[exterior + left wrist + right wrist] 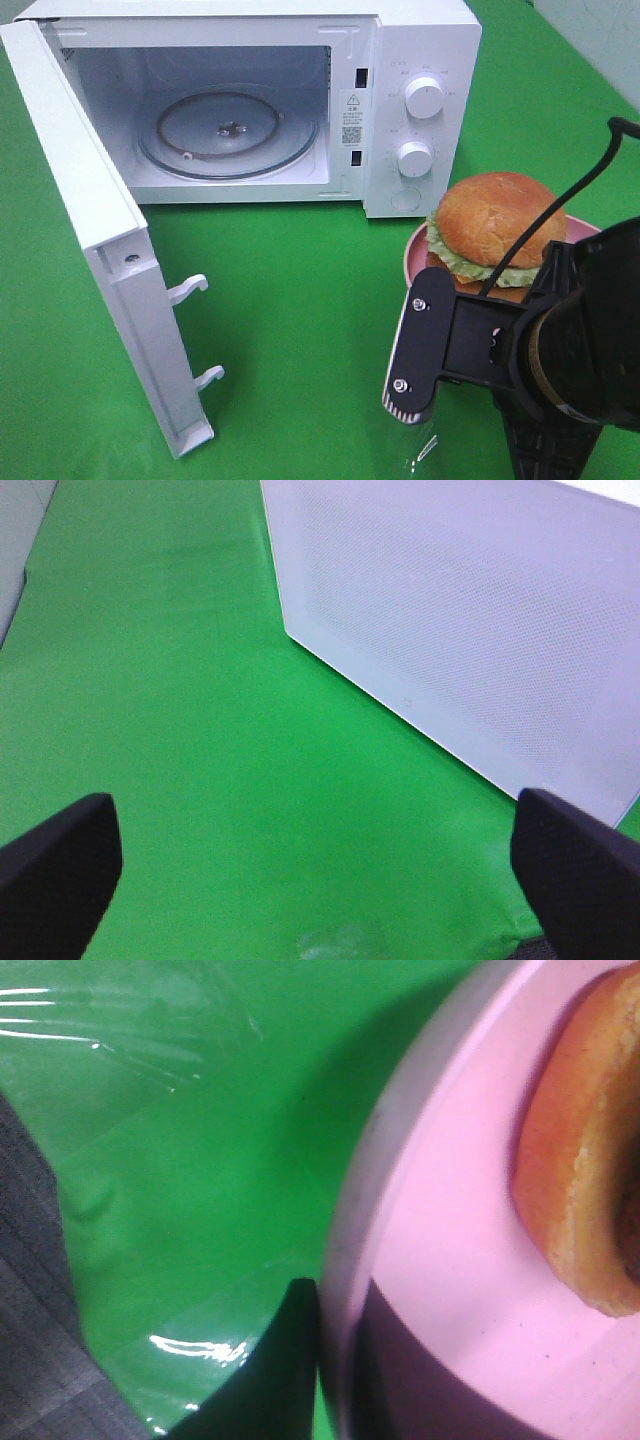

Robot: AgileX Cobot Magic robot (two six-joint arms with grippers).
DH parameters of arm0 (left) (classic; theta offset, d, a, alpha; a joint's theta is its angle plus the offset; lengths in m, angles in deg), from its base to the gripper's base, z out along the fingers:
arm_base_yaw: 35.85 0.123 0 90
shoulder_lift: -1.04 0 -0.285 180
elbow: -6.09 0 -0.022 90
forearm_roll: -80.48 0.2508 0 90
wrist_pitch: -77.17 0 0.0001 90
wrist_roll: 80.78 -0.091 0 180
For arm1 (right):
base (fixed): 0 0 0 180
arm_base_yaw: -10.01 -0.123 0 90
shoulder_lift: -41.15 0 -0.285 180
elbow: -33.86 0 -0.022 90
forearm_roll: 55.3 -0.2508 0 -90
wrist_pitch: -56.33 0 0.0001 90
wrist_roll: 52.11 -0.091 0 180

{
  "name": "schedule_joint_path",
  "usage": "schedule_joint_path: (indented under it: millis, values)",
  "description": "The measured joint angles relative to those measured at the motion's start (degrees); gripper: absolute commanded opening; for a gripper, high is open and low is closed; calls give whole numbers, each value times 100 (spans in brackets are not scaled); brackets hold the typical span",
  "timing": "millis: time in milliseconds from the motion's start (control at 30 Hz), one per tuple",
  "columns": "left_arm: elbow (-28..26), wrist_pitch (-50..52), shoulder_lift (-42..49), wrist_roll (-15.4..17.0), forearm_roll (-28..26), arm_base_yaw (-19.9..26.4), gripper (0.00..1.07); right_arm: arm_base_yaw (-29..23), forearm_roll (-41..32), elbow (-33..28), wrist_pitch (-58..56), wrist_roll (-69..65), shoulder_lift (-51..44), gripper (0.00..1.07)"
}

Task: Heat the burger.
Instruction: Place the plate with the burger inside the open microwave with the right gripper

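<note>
**Three Views, Two Overlaps**

From high in front we look down across the green cloth [300,300] to the microwave [420,60] at the back, its door [90,230] swung toward us. The right arm [590,330] looms close under our lens. On the left wrist we face down past the left gripper [315,825] at the cloth and the door's perforated panel. On the right wrist we sit very close to the pink plate [450,1210], blurred, catching the burger [590,1160] edge. The high view shares the door and cloth with the left wrist, and the plate and burger with the right.

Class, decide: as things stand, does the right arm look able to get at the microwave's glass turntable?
Probably yes: the microwave door stands wide open, and nothing lies between the right hand and the glass turntable.
</note>
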Motion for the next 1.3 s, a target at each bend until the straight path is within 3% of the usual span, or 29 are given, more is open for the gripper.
schedule_joint_path:
  millis: [767, 900, 1300]
  values:
    - [0, 0, 0, 0, 0, 0, 98, 0, 762, -46, 1157, 1169, 0, 5]
    - [0, 0, 0, 0, 0, 0, 98, 0, 865, -46, 1409, 1742, 0, 0]
    - [0, 0, 0, 0, 0, 0, 98, 0, 940, -46, 1673, 2498, 0, 0]
